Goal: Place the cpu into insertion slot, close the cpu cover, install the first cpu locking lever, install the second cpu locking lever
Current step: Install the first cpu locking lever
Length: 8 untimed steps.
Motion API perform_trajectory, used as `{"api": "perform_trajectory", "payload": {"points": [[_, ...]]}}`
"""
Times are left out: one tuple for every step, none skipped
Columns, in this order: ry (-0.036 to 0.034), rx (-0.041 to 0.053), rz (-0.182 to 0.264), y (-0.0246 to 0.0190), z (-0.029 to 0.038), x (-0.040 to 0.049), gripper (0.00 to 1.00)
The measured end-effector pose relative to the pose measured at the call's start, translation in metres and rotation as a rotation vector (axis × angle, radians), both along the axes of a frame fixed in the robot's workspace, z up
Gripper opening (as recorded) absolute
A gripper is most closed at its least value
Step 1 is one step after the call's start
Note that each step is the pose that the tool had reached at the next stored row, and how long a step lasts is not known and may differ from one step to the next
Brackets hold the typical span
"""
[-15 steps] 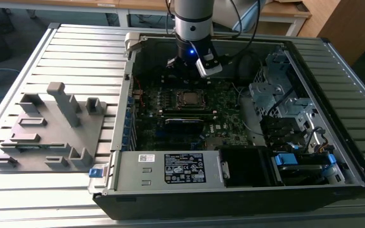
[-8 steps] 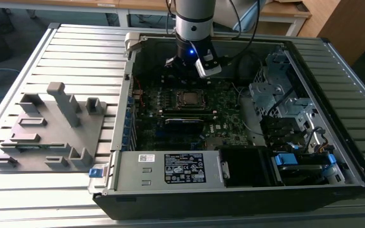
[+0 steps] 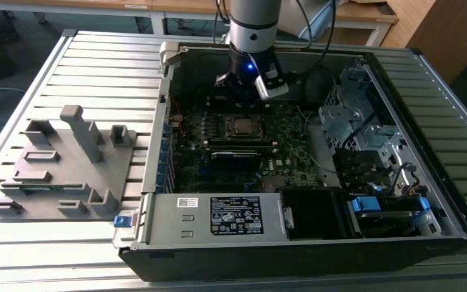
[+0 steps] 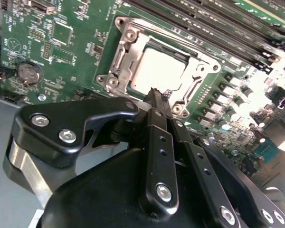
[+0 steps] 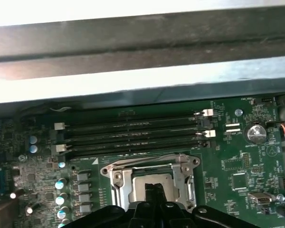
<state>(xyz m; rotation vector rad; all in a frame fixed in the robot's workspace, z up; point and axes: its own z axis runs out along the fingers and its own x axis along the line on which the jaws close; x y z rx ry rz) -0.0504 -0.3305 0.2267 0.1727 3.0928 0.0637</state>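
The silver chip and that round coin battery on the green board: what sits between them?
In the second wrist view, the metal cover frame around the chip, then green board with small parts before the battery.

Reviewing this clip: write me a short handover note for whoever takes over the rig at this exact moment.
Gripper: fingers together, holding nothing, tips just beside the edge of the socket.
The cpu sits in the insertion slot, silver top showing in both wrist views.
The cpu cover lies down around the chip, framing it.
Done: cpu placed, cover apparently closed.
Left: the locking levers; whether either is latched cannot be told.
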Motion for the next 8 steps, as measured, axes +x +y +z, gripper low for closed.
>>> {"api": "perform_trajectory", "payload": {"points": [[-0.0001, 0.0, 0.003, 0.0, -0.0001, 0.001, 0.1], [-0.0001, 0.0, 0.007, 0.0, -0.0001, 0.0016, 0.1], [0.0, -0.0001, 0.011, 0.0, -0.0001, 0.0018, 0.1], [0.0, -0.0001, 0.015, -0.0001, -0.0001, 0.0018, 0.1], [0.0, -0.0002, 0.017, -0.0007, -0.0001, 0.0019, 0.1], [0.0, -0.0001, 0.019, -0.0016, -0.0001, 0.0019, 0.1], [0.0, -0.0001, 0.02, -0.0027, -0.0001, 0.0019, 0.1], [0.0001, 0.0, 0.02, -0.0039, -0.0001, 0.0019, 0.1]]}}
